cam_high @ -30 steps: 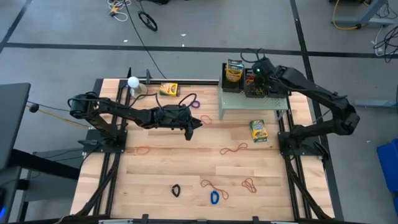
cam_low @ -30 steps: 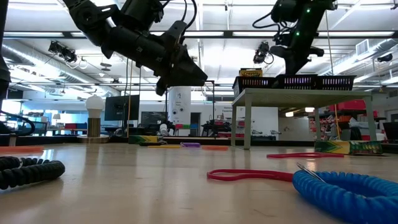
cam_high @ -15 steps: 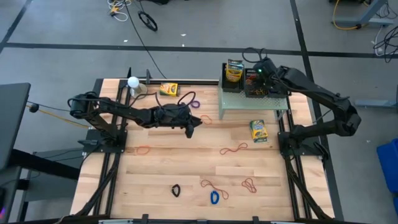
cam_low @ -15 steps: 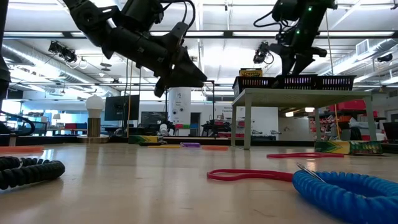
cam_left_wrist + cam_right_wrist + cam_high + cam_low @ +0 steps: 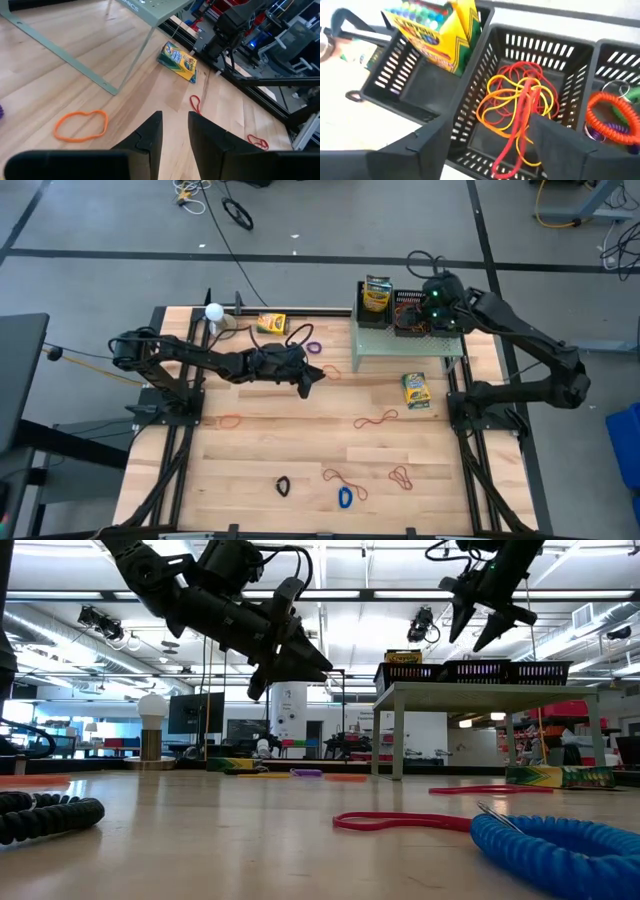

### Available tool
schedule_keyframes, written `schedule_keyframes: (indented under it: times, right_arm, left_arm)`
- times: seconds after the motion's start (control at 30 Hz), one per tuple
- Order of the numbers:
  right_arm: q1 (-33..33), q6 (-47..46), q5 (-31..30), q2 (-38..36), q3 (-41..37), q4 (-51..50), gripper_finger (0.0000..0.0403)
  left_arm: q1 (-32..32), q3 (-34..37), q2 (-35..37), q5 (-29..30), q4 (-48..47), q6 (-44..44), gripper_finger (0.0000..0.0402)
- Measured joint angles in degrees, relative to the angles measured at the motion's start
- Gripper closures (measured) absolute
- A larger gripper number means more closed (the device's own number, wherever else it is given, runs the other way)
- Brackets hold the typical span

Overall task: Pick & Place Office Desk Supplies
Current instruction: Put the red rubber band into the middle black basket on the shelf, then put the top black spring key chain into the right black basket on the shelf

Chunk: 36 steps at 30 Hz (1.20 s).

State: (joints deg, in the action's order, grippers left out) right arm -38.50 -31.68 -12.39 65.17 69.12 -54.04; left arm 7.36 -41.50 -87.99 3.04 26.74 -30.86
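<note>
My right gripper hangs open above the middle black mesh tray on the pale green shelf. Red, orange and yellow rubber bands lie tangled on that tray's floor. A crayon box stands in the neighbouring tray, and an orange coil lies in the other one. My left gripper hovers over the table's middle, slightly open, with nothing between its fingers. Two more crayon boxes lie flat on the table.
Loose bands lie on the wood: orange, red, purple, a blue coil and a black one. A white ball on a stand is at the far left.
My right gripper has opened wide, risen clear of the middle tray and rolled at the wrist. My left gripper has stayed in place over the table's middle, rolling a little.
</note>
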Motion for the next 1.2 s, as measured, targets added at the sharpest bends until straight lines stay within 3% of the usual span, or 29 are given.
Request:
schedule_keyframes:
  times: [0.2,0.4,0.53,0.7,0.9,1.03,1.2]
  right_arm:
    - [0.6,7.0,-4.7,-2.6,0.0,6.9,0.0101]
    - [4.6,14.6,-10.1,-5.8,0.0,14.1,0.0112]
    - [8.7,15.1,-10.6,-8.2,-0.2,12.7,0.0160]
    - [19.0,14.6,-10.1,-10.0,-5.3,15.2,0.0263]
    - [34.2,7.1,-9.7,-10.5,-16.5,30.7,0.0382]
    - [42.1,8.1,-12.7,-9.9,-21.5,42.7,0.0389]
    - [46.6,10.5,-20.4,-10.4,-22.0,44.3,0.0378]
  left_arm:
    - [0.7,0.0,0.0,-0.6,0.0,-0.8,0.0303]
    - [2.9,0.0,2.1,-0.8,-1.4,-1.3,0.0303]
    - [6.1,-0.1,6.3,0.8,-5.4,-1.8,0.0303]
    - [10.4,-0.1,10.6,3.7,-12.7,-2.2,0.0303]
    - [14.8,-3.3,12.6,5.1,-33.0,-3.1,0.0306]
    - [15.4,-8.1,11.5,5.9,-44.3,2.4,0.0308]
    - [15.7,-9.4,8.0,6.1,-48.1,10.9,0.0306]
